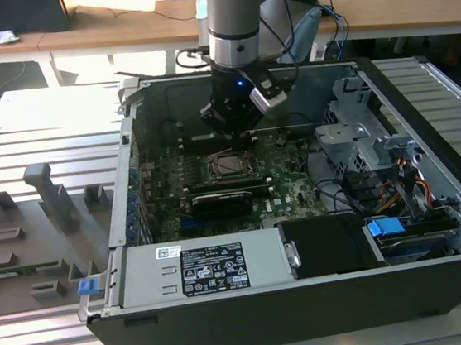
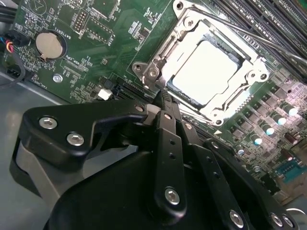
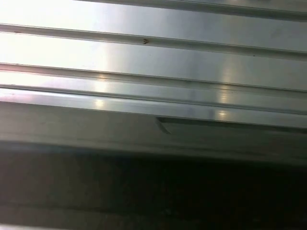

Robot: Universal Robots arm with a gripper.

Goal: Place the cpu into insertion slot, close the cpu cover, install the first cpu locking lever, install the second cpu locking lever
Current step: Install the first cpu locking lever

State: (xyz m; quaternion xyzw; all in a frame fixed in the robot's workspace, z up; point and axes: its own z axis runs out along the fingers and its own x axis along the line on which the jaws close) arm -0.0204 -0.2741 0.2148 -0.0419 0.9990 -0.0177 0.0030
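An open computer case (image 1: 311,296) is seen lying on a ribbed aluminium surface (image 1: 33,120), with a grey fixture board (image 1: 30,237) beside it on the exterior view's left. Inside the case, a green motherboard (image 1: 290,186) is exposed; a silver power supply (image 1: 200,267) with white and black printed labels lies along the near wall, the print too small to be read. The gripper (image 2: 164,98) is held low over the board, just beside the insertion slot (image 2: 156,72), its fingers (image 2: 168,139) pressed together with nothing seen between them. The cpu (image 2: 206,72), glaring bright, is seated in the slot, and the cpu cover (image 2: 192,28) lies closed around it. A thin locking lever (image 2: 249,36) runs along the socket's far edge. A coin battery (image 2: 49,44) is noted on the board. White lettering on the board cannot be read.
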